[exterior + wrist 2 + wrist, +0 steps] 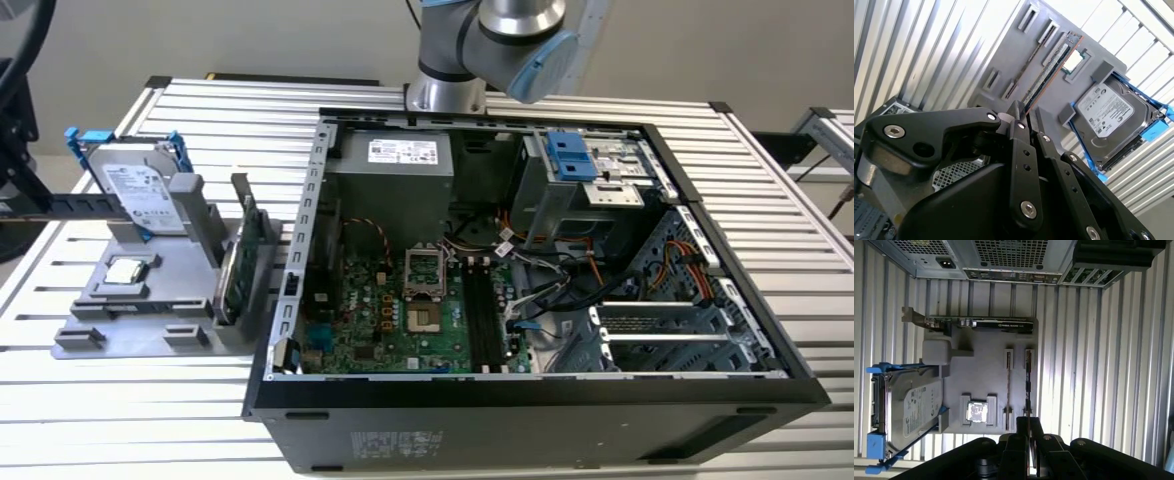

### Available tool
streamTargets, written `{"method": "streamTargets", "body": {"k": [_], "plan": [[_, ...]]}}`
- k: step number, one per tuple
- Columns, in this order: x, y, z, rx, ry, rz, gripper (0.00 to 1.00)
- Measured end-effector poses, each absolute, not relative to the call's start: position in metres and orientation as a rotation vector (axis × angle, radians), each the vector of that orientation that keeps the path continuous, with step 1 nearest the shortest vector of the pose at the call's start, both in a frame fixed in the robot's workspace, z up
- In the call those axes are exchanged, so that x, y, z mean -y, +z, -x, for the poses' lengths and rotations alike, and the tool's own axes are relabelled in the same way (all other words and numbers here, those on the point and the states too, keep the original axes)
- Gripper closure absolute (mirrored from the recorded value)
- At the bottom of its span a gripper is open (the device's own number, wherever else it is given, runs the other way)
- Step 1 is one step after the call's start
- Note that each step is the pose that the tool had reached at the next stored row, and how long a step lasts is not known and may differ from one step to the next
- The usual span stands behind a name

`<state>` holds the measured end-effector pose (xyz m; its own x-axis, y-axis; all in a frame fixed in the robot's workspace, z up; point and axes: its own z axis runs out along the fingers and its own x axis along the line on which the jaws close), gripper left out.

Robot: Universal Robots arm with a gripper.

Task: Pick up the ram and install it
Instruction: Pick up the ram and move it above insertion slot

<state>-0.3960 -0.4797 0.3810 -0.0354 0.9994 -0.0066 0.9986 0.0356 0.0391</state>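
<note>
Slatted table (1079,365), ram (1027,385) on edge, long axis pointing toward gripper (1029,424), fingers (1018,441) seemingly closed, holding it.

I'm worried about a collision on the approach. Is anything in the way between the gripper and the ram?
Nothing visible. In the first wrist view the ram is already lifted above the grey holder, held in the gripper, with no object between them. The processor sits off to one side.
</note>
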Motion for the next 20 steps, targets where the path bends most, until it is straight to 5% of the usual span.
{"method": "streamTargets", "body": {"k": [20], "plan": [[0.4798, 0.3892, 0.3960, -2.237, 0.037, -2.159, 1.00]]}}
